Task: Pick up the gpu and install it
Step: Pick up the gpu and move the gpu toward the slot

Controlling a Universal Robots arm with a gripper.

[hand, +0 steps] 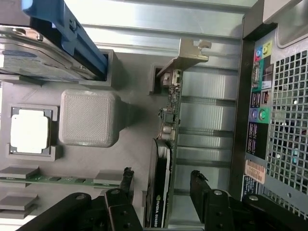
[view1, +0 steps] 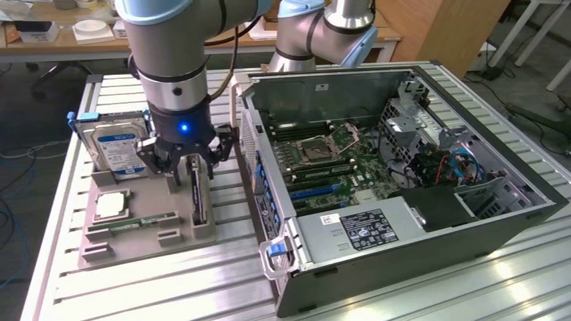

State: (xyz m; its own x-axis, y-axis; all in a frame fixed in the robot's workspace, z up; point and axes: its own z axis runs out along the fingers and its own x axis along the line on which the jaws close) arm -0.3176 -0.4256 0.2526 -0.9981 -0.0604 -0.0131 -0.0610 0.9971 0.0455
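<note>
Between the tips of my gripper (hand: pixel 162 175), whose jaws stand wide apart and hold nothing, sits the gpu (hand: pixel 166 154), a thin flat black expansion card standing on its long edge. My black fingers (hand: pixel 126 185) flank it, one on each side, with a gap showing on both. Its silver-grey metal bracket (hand: pixel 186 57) is at the end away from me.

The card is lodged in a slot of the grey plastic parts holder (view1: pixel 143 244). So I judge the task barely begun: the card is neither gripped nor lifted, and the whole installation is left.

Near it on the same holder lie a square silver processor chip (view1: pixel 111 204) and a narrow green memory stick (view1: pixel 134 223), and a thick silver hard drive with a blue label (view1: pixel 116 147) stands upright. Farther off, just beside the holder on the exterior view's right, lies the open black computer case (view1: pixel 499 221), its green motherboard (view1: pixel 330 160) bare.
</note>
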